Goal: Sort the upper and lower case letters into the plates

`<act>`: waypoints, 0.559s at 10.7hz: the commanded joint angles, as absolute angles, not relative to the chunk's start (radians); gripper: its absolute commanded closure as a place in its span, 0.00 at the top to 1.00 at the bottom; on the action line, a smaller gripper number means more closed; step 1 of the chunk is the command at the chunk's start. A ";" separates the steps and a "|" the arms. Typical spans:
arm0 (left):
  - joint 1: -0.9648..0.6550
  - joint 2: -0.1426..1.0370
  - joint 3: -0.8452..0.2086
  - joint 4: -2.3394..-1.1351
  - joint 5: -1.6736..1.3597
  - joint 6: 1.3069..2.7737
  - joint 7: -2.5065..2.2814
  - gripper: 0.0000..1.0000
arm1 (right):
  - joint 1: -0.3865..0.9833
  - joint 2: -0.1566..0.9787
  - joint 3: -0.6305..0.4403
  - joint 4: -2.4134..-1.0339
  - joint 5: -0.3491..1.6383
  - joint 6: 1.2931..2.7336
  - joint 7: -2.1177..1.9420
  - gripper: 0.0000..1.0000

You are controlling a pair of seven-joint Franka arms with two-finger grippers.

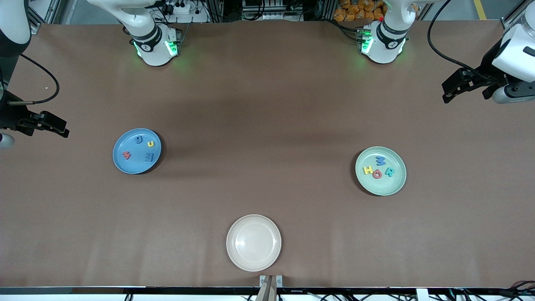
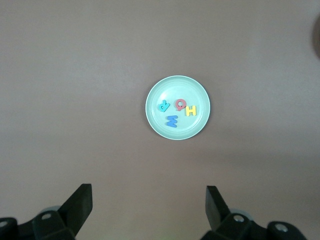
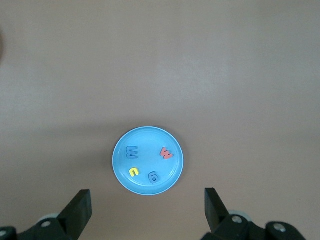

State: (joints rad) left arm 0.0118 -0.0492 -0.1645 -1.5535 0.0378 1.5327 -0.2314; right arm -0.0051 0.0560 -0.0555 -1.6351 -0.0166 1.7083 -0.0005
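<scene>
we judge the sorting finished: the blue plate [image 1: 136, 151], toward the right arm's end of the table, holds four small letters [image 1: 142, 149], and the mint plate [image 1: 380, 170], toward the left arm's end, holds the capitals [image 1: 378, 168] h, q, r and w. the cream plate [image 1: 253, 242], nearest the front camera, lies bare. our left gripper [image 1: 455, 90] and right gripper [image 1: 52, 125] wait at the table's ends, jaws spread wide and gripping nothing. no letter is left on the table.
</scene>
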 commanded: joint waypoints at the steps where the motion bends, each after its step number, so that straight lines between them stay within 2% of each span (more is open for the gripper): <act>1: 0.015 -0.064 -0.161 -1.557 0.014 1.537 -0.210 1.00 | -0.003 0.055 -0.055 -1.621 -0.035 1.654 0.006 1.00; 6: 0.015 -0.063 -0.158 -1.557 -0.015 1.536 -0.209 1.00 | -0.005 0.055 -0.055 -1.614 -0.048 1.660 0.009 1.00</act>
State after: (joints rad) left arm 0.0118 -0.0496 -0.1638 -1.5535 0.0090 1.5327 -0.2314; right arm -0.0045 0.0562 -0.0561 -1.6317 -0.0294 1.6729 -0.0006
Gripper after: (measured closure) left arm 0.000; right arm 0.000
